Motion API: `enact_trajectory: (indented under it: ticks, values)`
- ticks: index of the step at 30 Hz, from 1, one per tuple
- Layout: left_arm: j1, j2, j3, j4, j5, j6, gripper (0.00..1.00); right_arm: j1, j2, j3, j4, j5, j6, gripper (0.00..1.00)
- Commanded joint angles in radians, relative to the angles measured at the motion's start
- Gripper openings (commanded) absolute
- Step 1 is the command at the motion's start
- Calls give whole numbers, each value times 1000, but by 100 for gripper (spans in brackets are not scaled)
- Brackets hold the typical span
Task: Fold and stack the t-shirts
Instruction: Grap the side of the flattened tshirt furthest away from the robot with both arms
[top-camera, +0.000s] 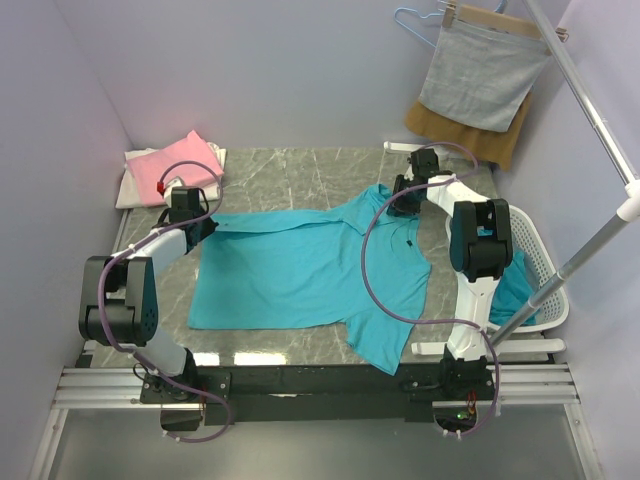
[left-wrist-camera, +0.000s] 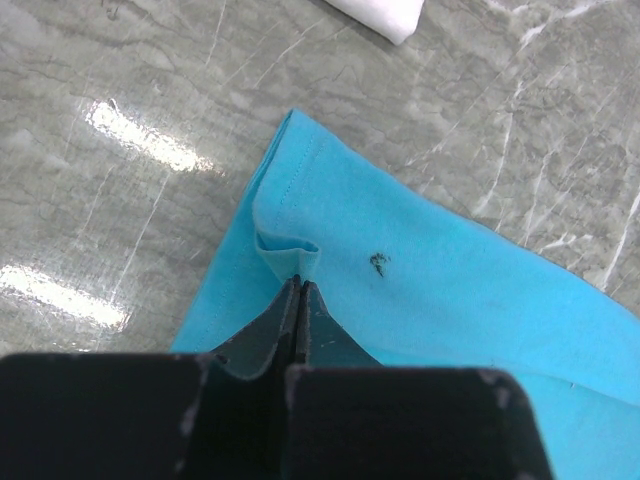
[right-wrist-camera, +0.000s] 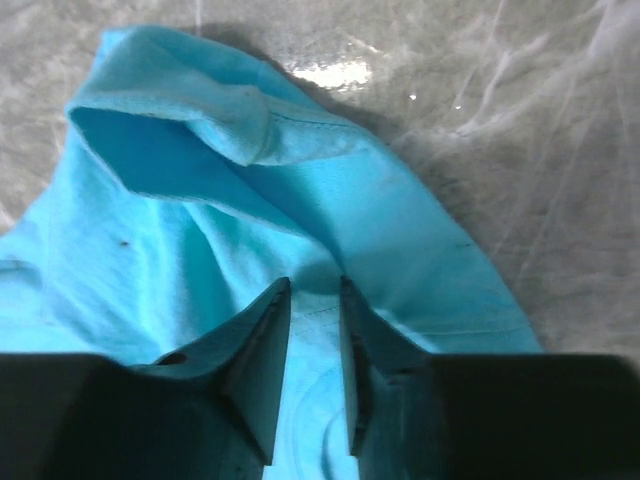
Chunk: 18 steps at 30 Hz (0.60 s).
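A teal t-shirt lies spread flat across the marble table. My left gripper is at its far-left corner. In the left wrist view the gripper is shut on a small pinched fold of the shirt's hemmed corner. My right gripper is over the shirt's far-right sleeve. In the right wrist view the gripper has its jaws a little apart, low over the rumpled teal sleeve, with fabric showing in the gap.
A folded pink and white stack lies at the far left. A white basket holding teal cloth stands at the right. A grey cloth hangs from a hanger at the back right, beside a slanted metal pole.
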Motion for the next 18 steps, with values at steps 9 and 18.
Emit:
enact_trajectory:
  ticks: [9, 18]
  values:
    - [3, 10, 10, 8, 1, 13, 1, -2, -18, 19, -23, 75, -6, 42]
    - [3, 15, 13, 4, -2, 17, 1, -4, 15, 63, -80, 28, -14, 29]
